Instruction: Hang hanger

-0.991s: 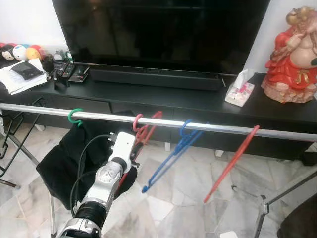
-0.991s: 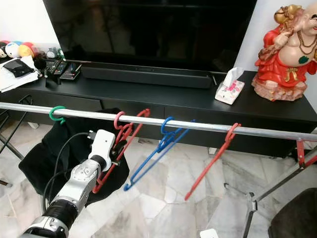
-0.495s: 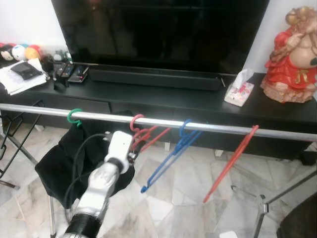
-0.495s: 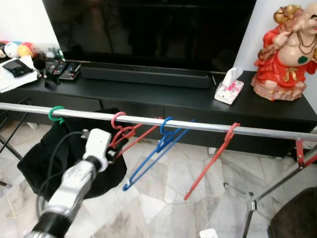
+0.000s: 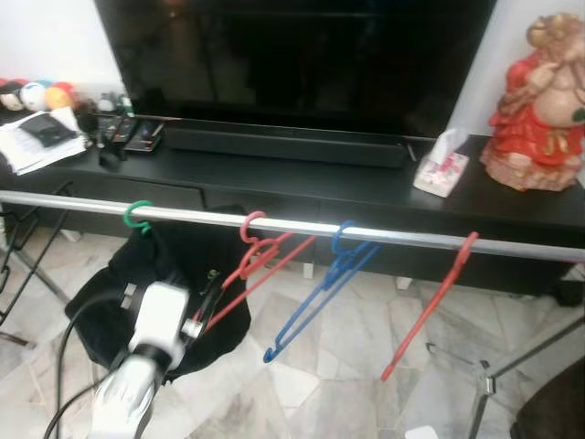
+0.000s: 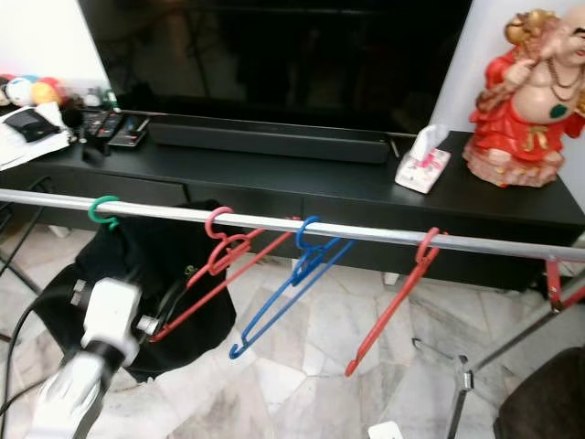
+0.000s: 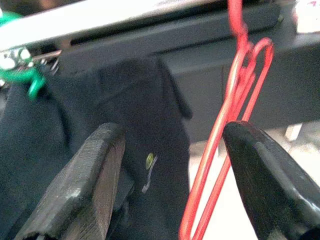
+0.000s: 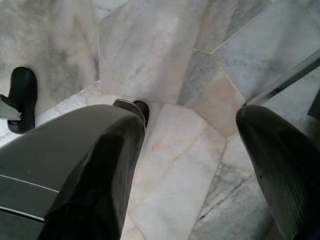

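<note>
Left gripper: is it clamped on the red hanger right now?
No, the left gripper is open, and the red hanger hangs free from the rail between its fingers.

A silver rail (image 5: 384,233) crosses the scene, carrying a green hook (image 5: 137,216) with black cloth (image 5: 155,274), a red hanger (image 5: 260,261), a blue hanger (image 5: 320,293) and another red hanger (image 5: 430,306), spaced apart above the marble floor (image 5: 320,384).

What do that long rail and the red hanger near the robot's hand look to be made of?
The rail looks like bare metal tube: silvery, smooth, with a bright sheen along its length. The red hanger is probably plastic or plastic-coated wire: thin, evenly coloured, slightly glossy; the pictures cannot settle which. The left gripper is open around it, fingers matte black.
</note>
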### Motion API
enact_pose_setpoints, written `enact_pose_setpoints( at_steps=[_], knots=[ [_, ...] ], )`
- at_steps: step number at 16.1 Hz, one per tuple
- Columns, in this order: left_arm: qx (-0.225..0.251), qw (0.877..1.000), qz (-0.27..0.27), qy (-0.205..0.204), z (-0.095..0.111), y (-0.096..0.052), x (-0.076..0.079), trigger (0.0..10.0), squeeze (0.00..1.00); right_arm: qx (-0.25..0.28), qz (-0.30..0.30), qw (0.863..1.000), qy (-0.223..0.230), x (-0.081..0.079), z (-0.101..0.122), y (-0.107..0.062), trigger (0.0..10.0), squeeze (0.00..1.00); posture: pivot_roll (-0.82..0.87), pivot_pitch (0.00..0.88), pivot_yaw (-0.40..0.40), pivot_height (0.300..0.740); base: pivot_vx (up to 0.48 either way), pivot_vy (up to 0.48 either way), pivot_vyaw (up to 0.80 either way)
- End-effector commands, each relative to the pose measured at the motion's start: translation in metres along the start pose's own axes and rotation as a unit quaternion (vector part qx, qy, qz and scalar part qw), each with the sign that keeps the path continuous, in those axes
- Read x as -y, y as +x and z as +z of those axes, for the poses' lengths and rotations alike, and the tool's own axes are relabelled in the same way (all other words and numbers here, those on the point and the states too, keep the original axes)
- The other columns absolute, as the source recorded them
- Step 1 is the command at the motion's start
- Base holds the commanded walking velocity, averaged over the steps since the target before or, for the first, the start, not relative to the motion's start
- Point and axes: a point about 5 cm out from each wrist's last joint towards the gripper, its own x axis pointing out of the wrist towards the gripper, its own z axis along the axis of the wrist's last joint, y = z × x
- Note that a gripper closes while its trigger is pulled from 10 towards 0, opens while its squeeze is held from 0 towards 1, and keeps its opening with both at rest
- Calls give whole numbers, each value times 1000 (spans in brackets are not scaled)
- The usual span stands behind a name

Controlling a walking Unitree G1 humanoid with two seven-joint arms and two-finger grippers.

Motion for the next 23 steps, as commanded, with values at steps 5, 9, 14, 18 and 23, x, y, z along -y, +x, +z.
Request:
enact_pose_setpoints(
  at_steps=[5, 9, 14, 18, 23],
  knots=[
    [-104, 989, 96, 38, -50, -42, -20, 10000, 0, 1, 0, 1000, 5, -1, -1, 0, 10000, 0, -19, 0, -11, 740, 0, 0, 0],
    [-227, 958, 178, -3, -105, -60, -23, 10000, 0, 2, 0, 1000, 8, -2, 0, 0, 10000, 0, -21, 0, -9, 740, 0, 0, 0],
    [-363, 926, 88, -53, -157, -70, 17, 10000, 0, 3, -1, 1000, 11, -3, 0, 0, 10000, 0, -35, 0, -6, 740, 0, 0, 0],
    [-442, 894, 52, -52, -176, -75, 32, 10000, 0, 3, -7, 1000, 18, -3, 1, 0, 10000, 0, -42, 0, -26, 740, 0, 0, 0],
    [-417, 905, 40, -72, -165, -42, 41, 10000, 0, 1, -61, 980, 187, 0, -9, -1, 10000, 0, -52, 0, -24, 740, 0, 0, 0]
  ],
)
